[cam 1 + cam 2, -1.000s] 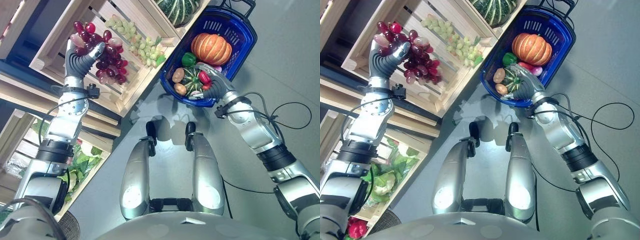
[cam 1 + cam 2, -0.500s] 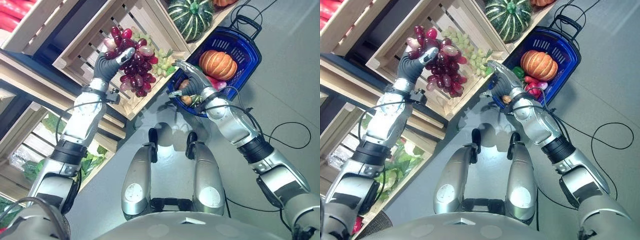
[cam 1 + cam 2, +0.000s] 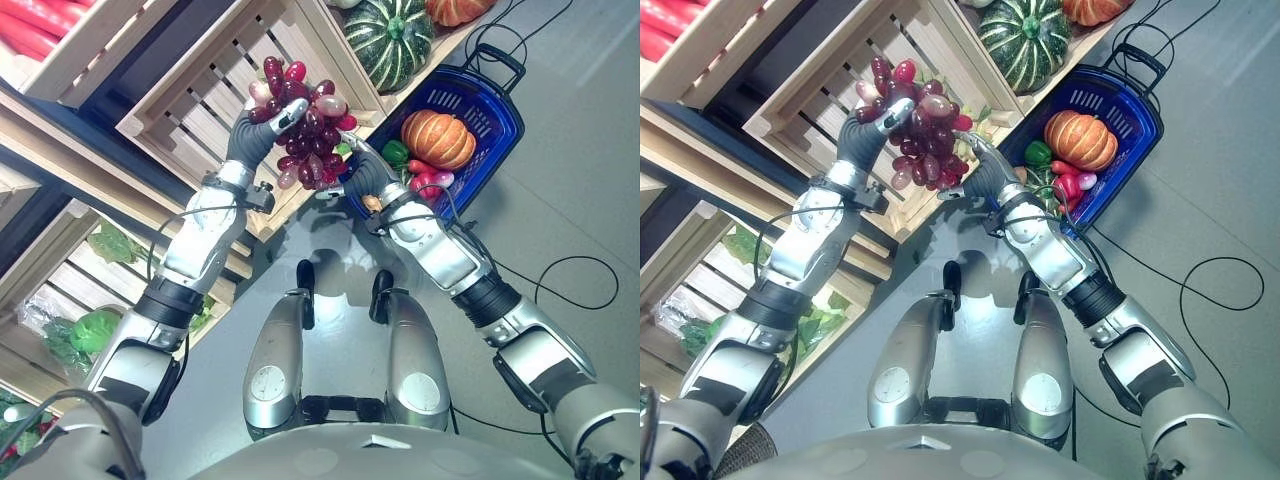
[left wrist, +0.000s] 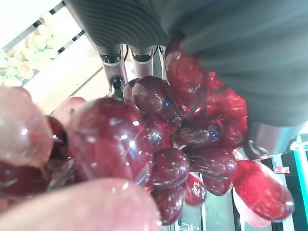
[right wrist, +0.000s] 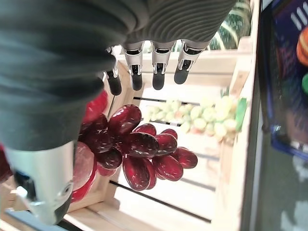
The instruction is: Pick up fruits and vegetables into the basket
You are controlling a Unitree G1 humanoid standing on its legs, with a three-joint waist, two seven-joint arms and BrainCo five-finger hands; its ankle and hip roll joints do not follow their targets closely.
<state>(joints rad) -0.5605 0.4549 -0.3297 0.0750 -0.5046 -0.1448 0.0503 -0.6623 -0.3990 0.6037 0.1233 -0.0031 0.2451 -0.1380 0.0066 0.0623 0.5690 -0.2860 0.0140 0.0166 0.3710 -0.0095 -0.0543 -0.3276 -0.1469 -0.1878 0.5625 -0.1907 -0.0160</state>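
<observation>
Red grapes hung in my left hand, fingers curled round the bunch's top. My right hand, fingers relaxed and empty, sat just beside them; the blue basket lay beyond it, nearer that right hand.

We see a slatted wooden crate tilted toward us, its pale boards running side by side with narrow gaps between them. Above it, to the left, sits a second wooden crate of the same pale wood, and a dark gap separates the two. Below them a third crate stands on a lower level. A smooth grey floor spreads out to the right of the crates.
</observation>
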